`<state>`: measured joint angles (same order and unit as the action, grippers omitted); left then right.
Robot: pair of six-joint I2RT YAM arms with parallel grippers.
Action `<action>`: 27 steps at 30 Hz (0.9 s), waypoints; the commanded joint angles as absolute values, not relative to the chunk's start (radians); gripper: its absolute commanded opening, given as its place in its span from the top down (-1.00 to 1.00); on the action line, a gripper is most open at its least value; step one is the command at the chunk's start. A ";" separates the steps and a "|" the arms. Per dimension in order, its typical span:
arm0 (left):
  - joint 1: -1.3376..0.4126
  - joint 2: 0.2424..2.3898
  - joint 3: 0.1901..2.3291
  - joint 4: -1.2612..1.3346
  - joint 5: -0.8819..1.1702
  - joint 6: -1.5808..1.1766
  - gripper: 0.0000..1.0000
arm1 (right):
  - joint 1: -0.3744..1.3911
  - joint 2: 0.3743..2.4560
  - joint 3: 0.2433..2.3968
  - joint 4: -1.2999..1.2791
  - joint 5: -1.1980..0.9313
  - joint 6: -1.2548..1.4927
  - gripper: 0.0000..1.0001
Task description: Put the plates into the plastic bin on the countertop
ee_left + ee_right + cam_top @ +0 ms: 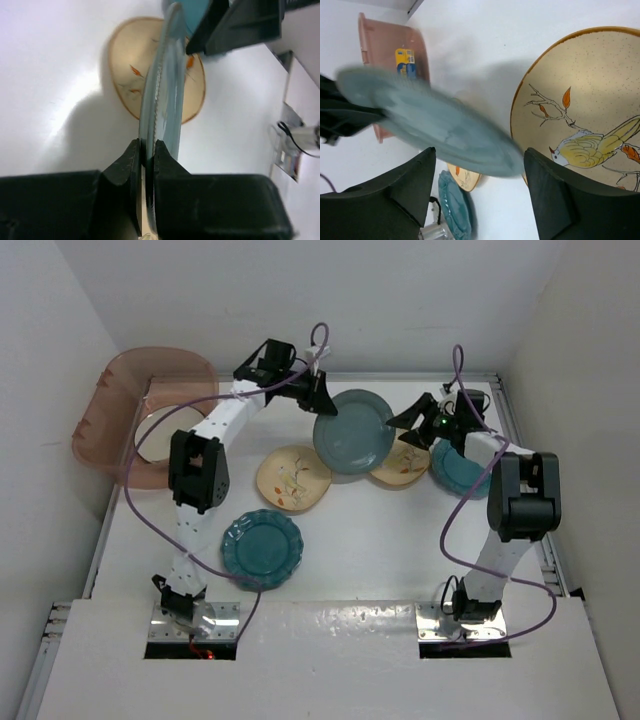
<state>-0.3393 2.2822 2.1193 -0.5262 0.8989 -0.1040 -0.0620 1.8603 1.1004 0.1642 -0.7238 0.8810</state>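
At the far left of the countertop (350, 560) we note the plastic bin (112, 390), standing against the wall, well apart from the loose plates. The right wrist view shows a yellow and blue label (405, 59) on its wall.

Next, near the left arm's base, a teal scalloped plate (262, 547) lies flat. Just beyond it lies the left cream plate (290, 480), also flat, with orange marks on its face.

The left gripper (322, 403) has its fingers (131, 165) pressed together on the rim of the grey-green plate (352, 430). We see this plate lifted off the surface and tilted, its shadow falling below it. The left wrist view shows it edge-on, rising from the clamp.

Under its right side lies the right cream plate (402, 468), with a bird and branch painted on it (580, 120).

The right gripper (412, 423) has its fingers (417, 185) spread wide. The far rim of the grey-green plate (445, 127) sits between them, blurred; we cannot tell if either finger touches it.

At the far right, a second teal plate (452, 468) lies flat, partly under the right arm.
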 commanded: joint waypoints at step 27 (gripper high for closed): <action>0.554 1.928 2.043 -0.489 0.634 -0.147 1.00 | 0.071 1.838 1.313 -0.101 -0.601 0.821 -0.44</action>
<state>0.6170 1.9873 2.0918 -0.5259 0.5823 -0.1562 0.0685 1.8183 1.2583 -0.0841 -0.6079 0.8368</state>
